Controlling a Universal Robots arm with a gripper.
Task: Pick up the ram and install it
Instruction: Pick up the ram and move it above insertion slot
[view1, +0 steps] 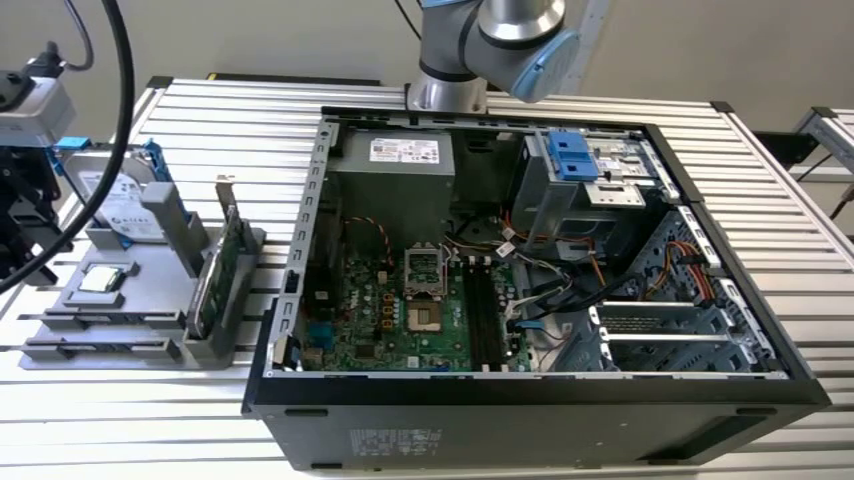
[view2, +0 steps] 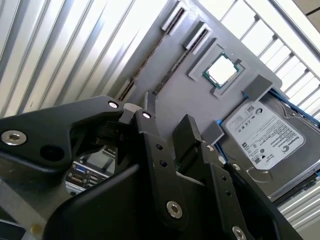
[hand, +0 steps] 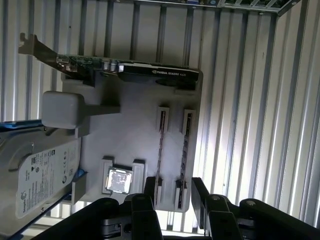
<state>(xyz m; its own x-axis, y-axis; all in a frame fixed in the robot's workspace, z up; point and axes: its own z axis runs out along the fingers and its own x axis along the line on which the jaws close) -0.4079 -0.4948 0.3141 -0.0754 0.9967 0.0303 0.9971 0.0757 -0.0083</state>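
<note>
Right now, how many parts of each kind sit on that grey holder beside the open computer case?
thin dark ram sticks standing in slots: 2
green card with metal bracket: 1
silver hard drive: 1
square silver processor chip: 1
Total: 5

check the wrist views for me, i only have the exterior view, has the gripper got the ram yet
Observer: No. In the first wrist view the gripper is open and holds nothing.
Operator: where is it then
Observer: Over the slotted end of the grey holder, beside the chip.
Operator: and the ram
Observer: In the second wrist view the ram stands on edge in a holder slot, close to the fingertips; I can't tell whether they touch.
</note>
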